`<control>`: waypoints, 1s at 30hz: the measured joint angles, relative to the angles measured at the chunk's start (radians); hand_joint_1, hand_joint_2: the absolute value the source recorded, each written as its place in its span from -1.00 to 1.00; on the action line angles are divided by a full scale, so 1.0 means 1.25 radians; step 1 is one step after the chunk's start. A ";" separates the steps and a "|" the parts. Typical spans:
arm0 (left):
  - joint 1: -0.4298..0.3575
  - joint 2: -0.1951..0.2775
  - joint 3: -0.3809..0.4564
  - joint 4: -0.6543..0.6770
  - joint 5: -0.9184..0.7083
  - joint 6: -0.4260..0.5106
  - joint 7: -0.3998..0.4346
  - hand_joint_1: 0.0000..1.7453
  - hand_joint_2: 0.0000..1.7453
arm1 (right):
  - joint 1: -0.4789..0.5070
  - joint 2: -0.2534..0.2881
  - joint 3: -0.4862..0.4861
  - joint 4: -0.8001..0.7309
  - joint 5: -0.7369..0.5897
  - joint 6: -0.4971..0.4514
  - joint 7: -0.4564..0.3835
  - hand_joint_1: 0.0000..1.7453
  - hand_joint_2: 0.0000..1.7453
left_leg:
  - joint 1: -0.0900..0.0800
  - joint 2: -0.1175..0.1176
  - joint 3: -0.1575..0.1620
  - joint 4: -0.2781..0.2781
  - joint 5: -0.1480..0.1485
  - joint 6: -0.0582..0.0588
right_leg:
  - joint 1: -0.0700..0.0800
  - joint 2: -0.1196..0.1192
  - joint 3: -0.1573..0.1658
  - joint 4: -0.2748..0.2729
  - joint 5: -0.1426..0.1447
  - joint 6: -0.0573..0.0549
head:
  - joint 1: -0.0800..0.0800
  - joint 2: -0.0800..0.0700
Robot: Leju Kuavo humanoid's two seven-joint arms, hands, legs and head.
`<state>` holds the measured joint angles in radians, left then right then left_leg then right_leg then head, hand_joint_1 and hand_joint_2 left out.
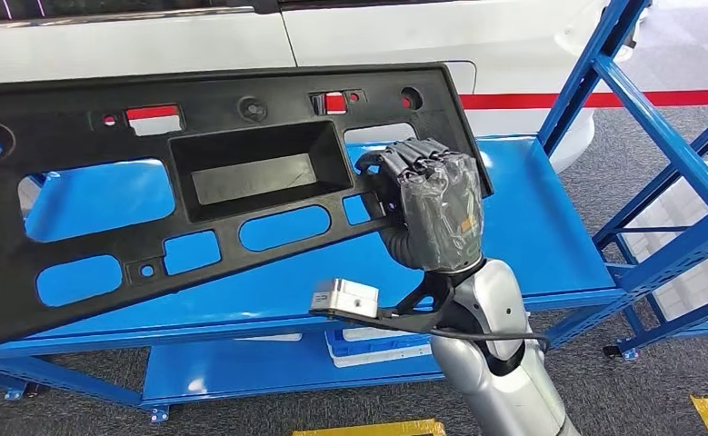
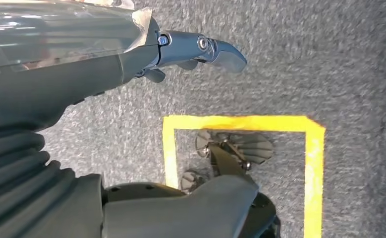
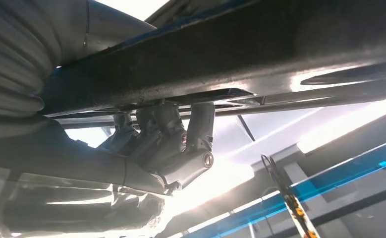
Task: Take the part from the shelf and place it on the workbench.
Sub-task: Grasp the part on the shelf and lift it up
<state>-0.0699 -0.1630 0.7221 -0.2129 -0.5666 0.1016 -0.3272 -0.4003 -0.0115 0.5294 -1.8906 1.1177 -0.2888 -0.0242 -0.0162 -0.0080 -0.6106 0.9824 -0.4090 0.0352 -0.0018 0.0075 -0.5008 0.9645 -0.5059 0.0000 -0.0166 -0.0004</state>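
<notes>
Part: big flat black plastic panel (image 1: 195,191), matte with a slightly grainy look, full of rounded cutouts plus one deep rectangular pocket in the middle. It fills the upper left and centre of the head view, tilted so its left end drops toward the bottom left, held up over the shelf.

Right hand: the right hand (image 1: 432,204) sits centre-right in the head view, wrapped in crinkly clear film, dark fingers (image 1: 413,159) curled over the panel's right end. So it's closed tight on the part. In the right wrist view the metal fingers (image 3: 173,144) hook up against the panel's rough dark edge (image 3: 220,54).

Left hand: the left hand (image 2: 131,59) hangs over the floor, nothing in it. One shiny metal finger (image 2: 215,49) sticks out straight; can't tell how the rest lie.

Shelf: glossy blue steel shelf (image 1: 532,227) with perforated uprights, behind and under the panel.

Floor: grey speckled carpet (image 2: 329,59) with a yellow tape outline (image 2: 240,123).

Background: white car body with a red stripe (image 1: 604,98) along the top.
</notes>
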 joint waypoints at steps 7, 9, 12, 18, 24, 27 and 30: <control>0.000 0.000 0.003 0.000 -0.007 0.026 0.053 -1.00 1.00 | 0.009 0.002 -0.006 0.000 -0.050 -0.004 -0.011 1.00 1.00 | -0.002 0.000 0.000 0.001 -0.001 0.001 | -0.004 0.000 0.000 0.000 0.000 0.000 | 0.000 0.000; 0.000 0.000 0.003 0.000 -0.009 0.027 0.056 -1.00 1.00 | 0.010 0.002 -0.006 0.000 -0.051 -0.005 -0.011 1.00 1.00 | -0.003 0.000 -0.001 0.003 -0.002 0.003 | -0.006 0.000 0.000 0.000 0.000 0.001 | 0.000 0.000; 0.000 0.000 0.003 0.000 -0.010 0.028 0.056 -1.00 1.00 | 0.011 0.002 -0.007 0.000 -0.052 -0.005 -0.012 1.00 1.00 | -0.003 0.000 -0.002 0.006 -0.006 0.008 | -0.007 0.000 0.002 0.000 -0.002 0.005 | 0.000 0.000; -0.001 -0.001 0.003 0.000 -0.011 0.028 0.071 -1.00 1.00 | 0.010 0.003 -0.007 0.000 -0.068 -0.005 -0.018 1.00 1.00 | 0.005 0.004 0.006 -0.005 0.000 0.024 | -0.003 -0.001 -0.012 0.037 -0.028 0.009 | 0.001 0.000; -0.002 -0.001 0.004 0.000 -0.015 0.034 0.084 -1.00 1.00 | 0.021 0.001 -0.010 0.009 -0.103 -0.013 -0.035 1.00 1.00 | 0.008 0.004 0.006 -0.007 0.004 0.026 | -0.012 -0.002 -0.098 0.218 -0.086 0.019 | 0.003 0.000; -0.002 -0.003 0.005 0.000 -0.016 0.046 0.089 -1.00 1.00 | 0.021 0.004 -0.012 0.010 -0.112 -0.013 -0.036 1.00 1.00 | 0.010 0.003 0.000 0.005 0.003 0.017 | -0.018 -0.003 -0.018 0.059 -0.019 0.037 | 0.004 0.000; -0.002 -0.003 0.008 0.000 -0.008 0.051 0.098 -1.00 1.00 | 0.020 0.016 -0.013 0.010 -0.132 -0.009 -0.033 1.00 1.00 | 0.008 0.000 -0.008 0.015 0.008 0.001 | -0.011 0.002 -0.008 0.028 0.000 0.027 | 0.003 0.000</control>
<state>-0.0725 -0.1670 0.7321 -0.2129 -0.5763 0.1656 -0.2050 -0.3754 0.0089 0.5138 -1.8776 0.9528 -0.2996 -0.0649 -0.0065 -0.0080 -0.6210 1.0015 -0.3996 0.0369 -0.0160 0.0106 -0.5103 0.9991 -0.5061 0.0333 -0.0126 -0.0004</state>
